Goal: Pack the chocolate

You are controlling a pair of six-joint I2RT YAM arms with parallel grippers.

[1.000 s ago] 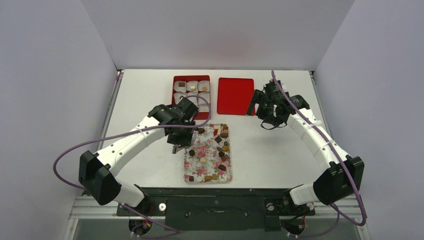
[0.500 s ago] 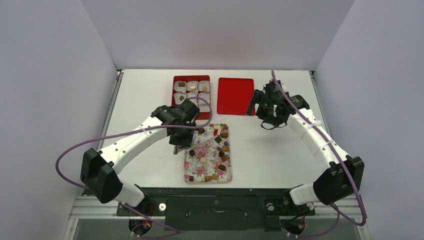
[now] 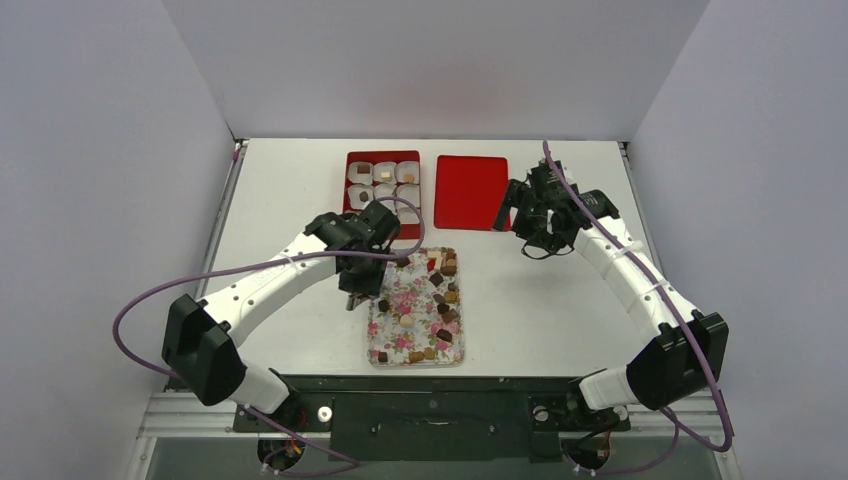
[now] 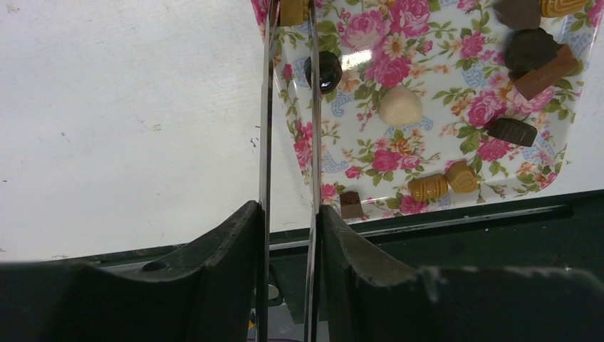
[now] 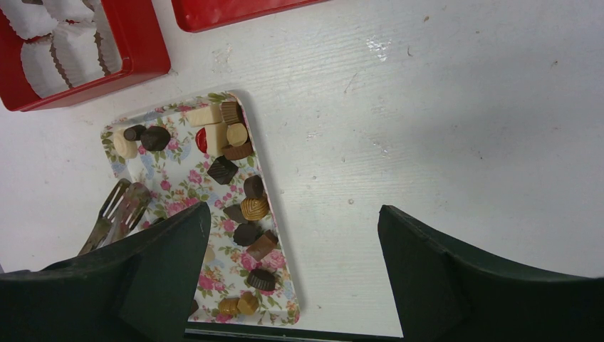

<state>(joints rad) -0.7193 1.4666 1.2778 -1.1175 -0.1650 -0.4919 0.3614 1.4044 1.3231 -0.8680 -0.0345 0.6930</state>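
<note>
Chocolate (image 5: 222, 169) lies scattered on the floral tray (image 4: 374, 160), mostly along its right side, and the tray sits on the white surface (image 3: 300, 180) in front of the arms. A few pieces seem to be in the paper cups of the red box (image 3: 382, 155) further back. The red lid (image 3: 472, 190) lies just beside the box.

The left claw (image 4: 288, 221) is closed on a pair of thin metal tongs (image 4: 265, 142). The tips of the tongs appear to pinch a tan piece (image 4: 292, 11) at the left edge of the tray. The right claw (image 5: 292, 210) is wide open and holds nothing; it hangs above the surface near the lid.

I think the main risk is in the lift. The blades are broad and slotted at the ends, but if the squeeze is too weak the piece can slip out and roll onto the surface. If the squeeze is too strong, the piece can jump sideways or get marked. The tips are also close to the tray's rim, and a catch there could shift the tray. The paper cups look light and may tip if the tongs touch them.

I can read no brand, label or writing.
</note>
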